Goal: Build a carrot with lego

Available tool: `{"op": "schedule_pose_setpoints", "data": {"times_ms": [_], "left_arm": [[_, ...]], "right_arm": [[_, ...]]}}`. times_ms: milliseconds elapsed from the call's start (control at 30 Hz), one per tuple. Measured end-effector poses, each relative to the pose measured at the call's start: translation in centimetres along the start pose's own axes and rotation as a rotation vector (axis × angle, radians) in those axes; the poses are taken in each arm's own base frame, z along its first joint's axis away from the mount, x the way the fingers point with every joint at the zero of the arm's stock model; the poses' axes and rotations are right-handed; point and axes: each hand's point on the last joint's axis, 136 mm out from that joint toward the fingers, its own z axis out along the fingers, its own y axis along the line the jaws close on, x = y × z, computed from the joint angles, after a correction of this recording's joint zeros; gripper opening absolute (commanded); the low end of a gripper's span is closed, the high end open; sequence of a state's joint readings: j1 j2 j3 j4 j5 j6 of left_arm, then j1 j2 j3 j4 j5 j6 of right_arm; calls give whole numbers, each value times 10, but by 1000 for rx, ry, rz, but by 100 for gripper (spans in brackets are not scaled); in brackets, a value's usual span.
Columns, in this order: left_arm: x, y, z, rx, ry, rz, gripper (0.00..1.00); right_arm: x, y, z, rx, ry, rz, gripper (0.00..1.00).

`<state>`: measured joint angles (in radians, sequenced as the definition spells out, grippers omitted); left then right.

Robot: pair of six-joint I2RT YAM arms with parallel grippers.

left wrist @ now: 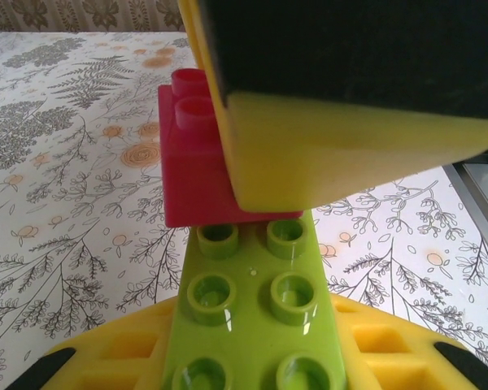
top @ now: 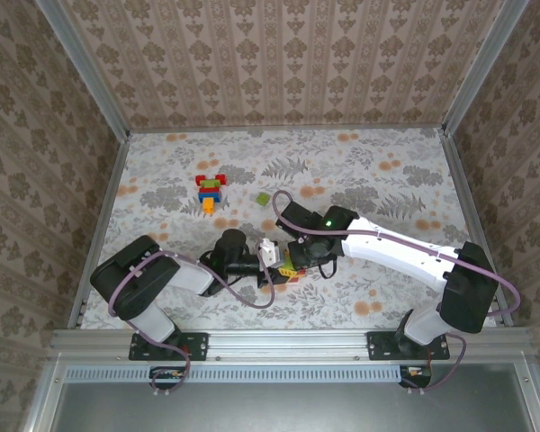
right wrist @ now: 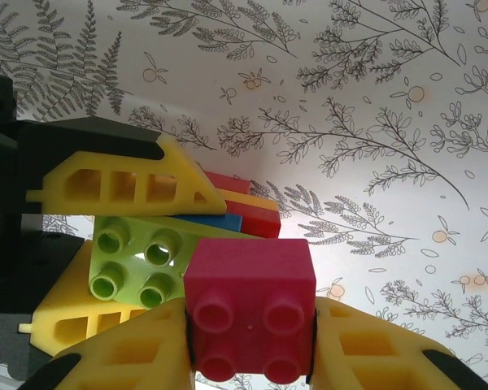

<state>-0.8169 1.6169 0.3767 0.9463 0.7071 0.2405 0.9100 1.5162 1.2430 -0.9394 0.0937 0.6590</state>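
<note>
The floral-print cloth table [top: 387,171] filled the middle of the top view, w/ both arms meeting low centre of frame. The left gripper [left wrist: 260,268] was clamped on a light green oblong plastic brick [left wrist: 252,325], which lay studs-up between the two yellow fingers at bottom centre of the left wrist view. The right gripper [right wrist: 248,341] was closed on a magenta square plastic brick [right wrist: 248,276], pads on two opposite side walls, at bottom centre of the right wrist view. That brick met the far end of the green one; whether the studs had seated couldn't be told. Just above the green one, mid-left of the right wrist view, a blue brick [right wrist: 203,221] and a red brick [right wrist: 252,215] showed, prob. joined to it. Upper left of centre in the top view stood a small multi-colour stack of bricks [top: 208,191], and just right of it, apart, a loose light green square brick [top: 264,199]. Handling, as a judgement: the lego looked light, stiff and glossy, so slick in the pads and apt to twist, but not fragile. Best hold is on flat side walls, clear of studs, approx. mid-height. A stud fit would want square alignment and a firm, straight press. No brand, label or writing was legible; stud tops were too small or blurred to read.
</note>
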Motion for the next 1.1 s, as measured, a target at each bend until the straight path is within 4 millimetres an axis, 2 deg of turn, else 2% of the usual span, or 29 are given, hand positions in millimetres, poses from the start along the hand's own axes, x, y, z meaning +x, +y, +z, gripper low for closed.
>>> {"op": "schedule_pose_setpoints", "data": {"times_ms": [567, 1100], "left_arm": [[0, 3, 2, -6, -11, 10, 17], [0, 7, 3, -18, -14, 13, 17]], "right_arm": [[7, -12, -1, 12, 2, 75, 22], [2, -14, 1, -11, -26, 188, 23]]}}
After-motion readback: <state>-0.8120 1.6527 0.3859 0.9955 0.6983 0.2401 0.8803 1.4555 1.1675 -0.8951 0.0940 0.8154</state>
